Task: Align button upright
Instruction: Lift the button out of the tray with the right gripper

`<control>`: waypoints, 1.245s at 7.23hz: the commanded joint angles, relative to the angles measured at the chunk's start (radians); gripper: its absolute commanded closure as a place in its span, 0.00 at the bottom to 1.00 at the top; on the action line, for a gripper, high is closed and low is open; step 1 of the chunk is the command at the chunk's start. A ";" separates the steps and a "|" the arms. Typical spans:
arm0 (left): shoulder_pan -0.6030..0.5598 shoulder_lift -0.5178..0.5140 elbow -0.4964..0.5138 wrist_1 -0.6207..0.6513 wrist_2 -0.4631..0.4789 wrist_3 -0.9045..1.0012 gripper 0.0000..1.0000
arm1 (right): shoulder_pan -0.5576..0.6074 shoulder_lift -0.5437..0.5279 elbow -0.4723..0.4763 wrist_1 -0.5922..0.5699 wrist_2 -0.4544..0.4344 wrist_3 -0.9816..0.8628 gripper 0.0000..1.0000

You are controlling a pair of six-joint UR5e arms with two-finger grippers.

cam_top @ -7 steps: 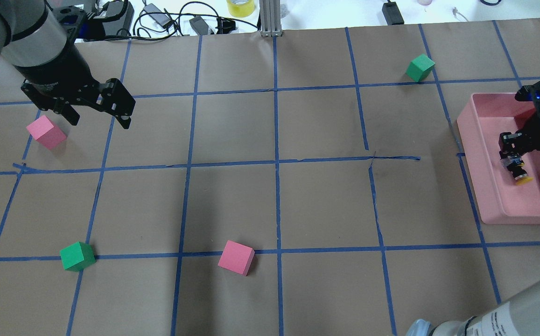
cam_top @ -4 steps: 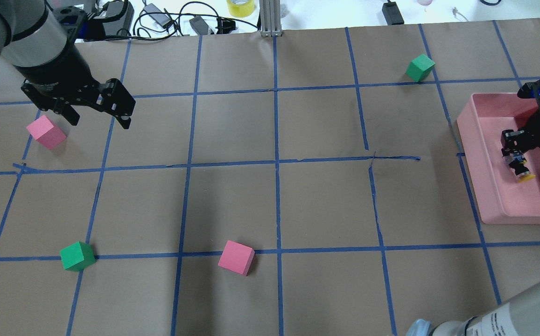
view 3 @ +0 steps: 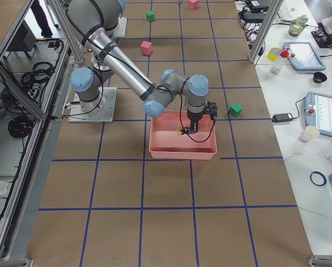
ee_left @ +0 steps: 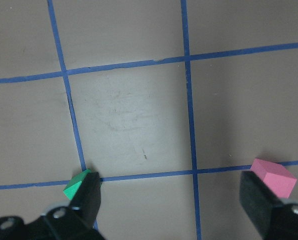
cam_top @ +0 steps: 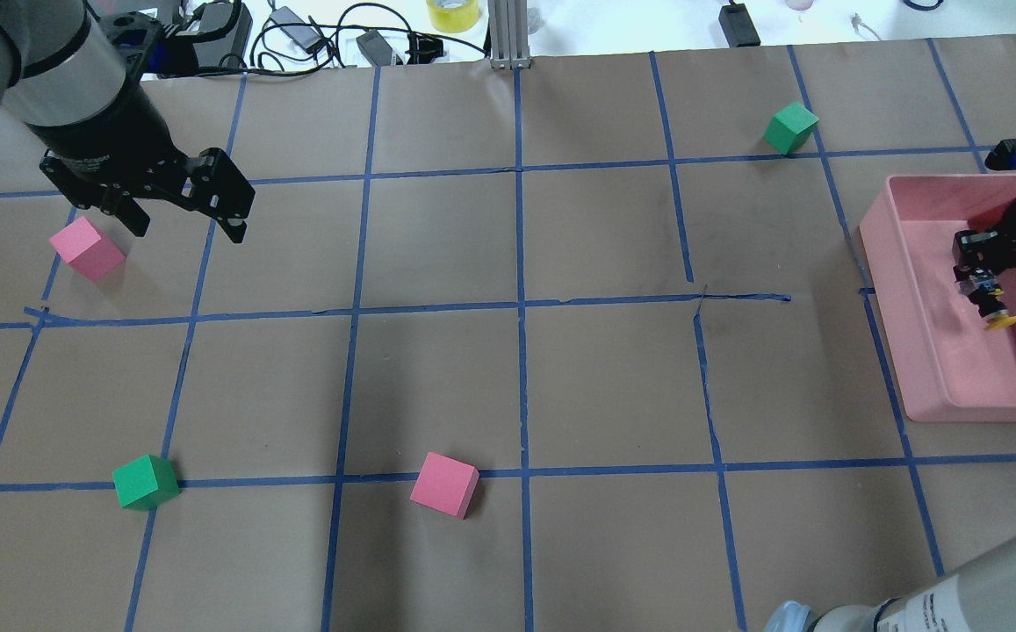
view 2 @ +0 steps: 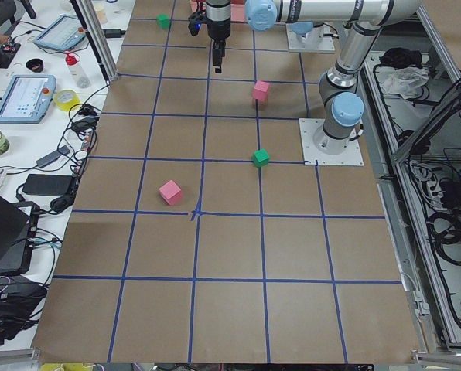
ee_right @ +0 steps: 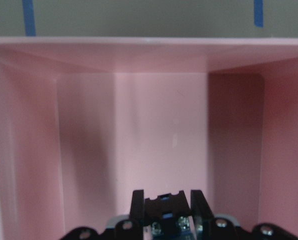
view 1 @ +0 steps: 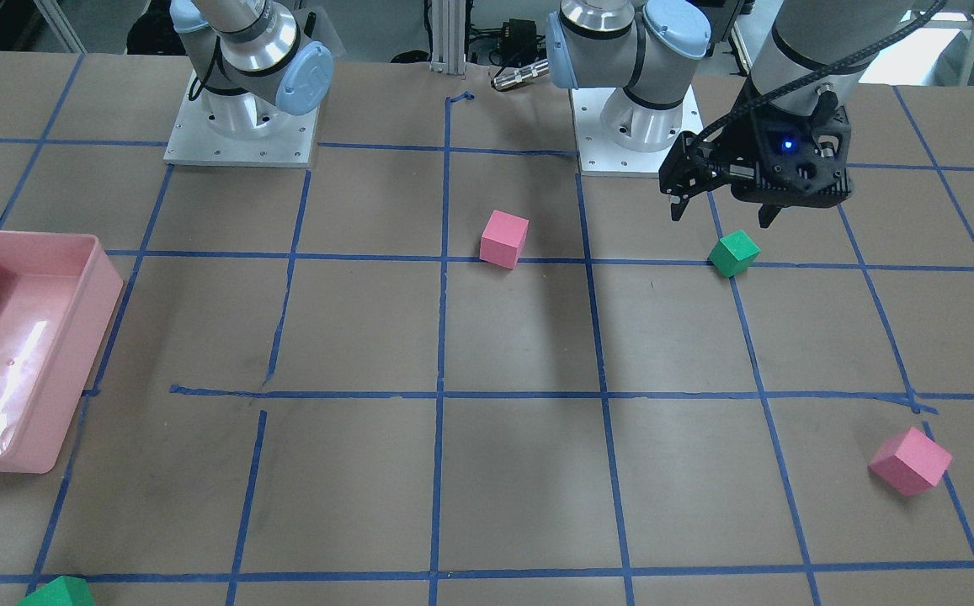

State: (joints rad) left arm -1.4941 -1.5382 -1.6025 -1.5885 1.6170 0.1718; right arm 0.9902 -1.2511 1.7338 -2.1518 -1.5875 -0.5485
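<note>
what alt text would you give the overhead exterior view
The right end effector grips a yellow-capped button by its base over a pink tray at the right edge of the table. The left end effector hangs open at upper left beside a pink cube; two green cubes and another pink cube sit apart.

Two pink cubes (cam_top: 87,248) (cam_top: 444,484), two green cubes (cam_top: 146,482) (cam_top: 791,127), one pink tray (cam_top: 907,351), and apparently one half-hidden button (cam_top: 990,307).

A table covered in brown paper with a blue tape grid (cam_top: 437,386) fills the room's middle. Along its far edge runs a white bench (cam_top: 613,26) with black cables and adapters (cam_top: 314,35), a yellow tape roll (cam_top: 453,12) and a slotted aluminium post (cam_top: 508,35). Across the table from the bench lies grey floor (view 2: 447,154).
</note>
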 commanded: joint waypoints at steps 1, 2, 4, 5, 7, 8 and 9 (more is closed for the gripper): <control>0.000 0.000 -0.001 -0.001 0.000 0.000 0.00 | 0.111 -0.057 -0.113 0.137 -0.038 0.095 0.96; 0.000 0.000 -0.005 0.001 0.000 0.000 0.00 | 0.181 -0.060 -0.134 0.191 -0.039 0.170 0.99; 0.000 0.000 -0.005 0.004 0.000 0.000 0.00 | 0.369 -0.060 -0.154 0.198 -0.037 0.371 0.99; 0.000 0.001 -0.005 0.004 0.000 0.000 0.00 | 0.480 -0.056 -0.154 0.198 -0.025 0.535 0.99; 0.000 0.001 -0.004 0.005 0.001 0.000 0.00 | 0.673 -0.030 -0.146 0.187 0.001 0.837 0.99; 0.000 0.001 -0.004 0.005 0.001 0.000 0.00 | 0.739 0.008 -0.146 0.176 0.050 0.936 0.99; 0.002 0.001 -0.004 0.005 0.001 0.000 0.00 | 0.798 0.047 -0.146 0.137 0.061 1.008 1.00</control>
State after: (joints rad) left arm -1.4940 -1.5371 -1.6062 -1.5832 1.6181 0.1718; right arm 1.7015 -1.2504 1.5869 -1.9794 -1.5546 0.3411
